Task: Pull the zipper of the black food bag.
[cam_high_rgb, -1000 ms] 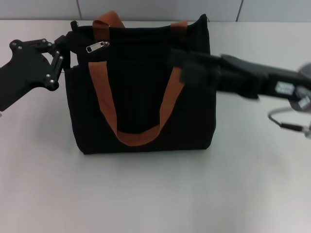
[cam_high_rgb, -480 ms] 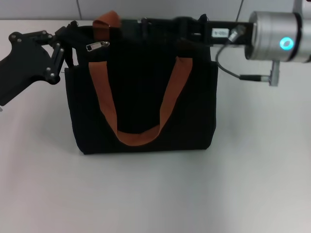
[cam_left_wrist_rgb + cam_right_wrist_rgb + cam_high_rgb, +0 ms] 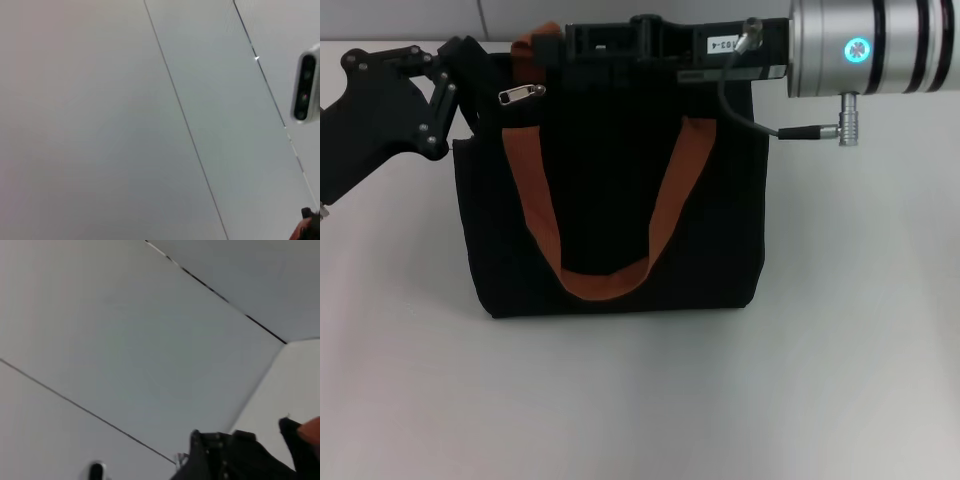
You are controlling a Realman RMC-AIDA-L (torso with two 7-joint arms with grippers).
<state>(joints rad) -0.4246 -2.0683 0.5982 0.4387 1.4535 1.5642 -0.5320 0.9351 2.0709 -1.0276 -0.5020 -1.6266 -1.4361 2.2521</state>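
Note:
The black food bag (image 3: pixel 610 200) stands upright in the middle of the table in the head view, one orange-brown handle (image 3: pixel 605 280) hanging in a loop down its front. The silver zipper pull (image 3: pixel 521 95) lies near the bag's top left corner. My left gripper (image 3: pixel 465 62) is at that top left corner, against the bag's edge. My right arm reaches in from the right along the bag's top edge, and my right gripper (image 3: pixel 565 45) is over the top edge just right of the zipper pull. Black on black hides how either gripper stands.
The white table (image 3: pixel 640 400) spreads around the bag, with a tiled wall behind. The right wrist view shows wall panels, a black linkage (image 3: pixel 225 455) and a bit of orange handle (image 3: pixel 311 430). The left wrist view shows wall panels and a white camera housing (image 3: pixel 305 87).
My right arm has moved from in front of the bag's right side to its top edge and reached left toward the zipper pull. My left gripper has shifted slightly up at the corner.

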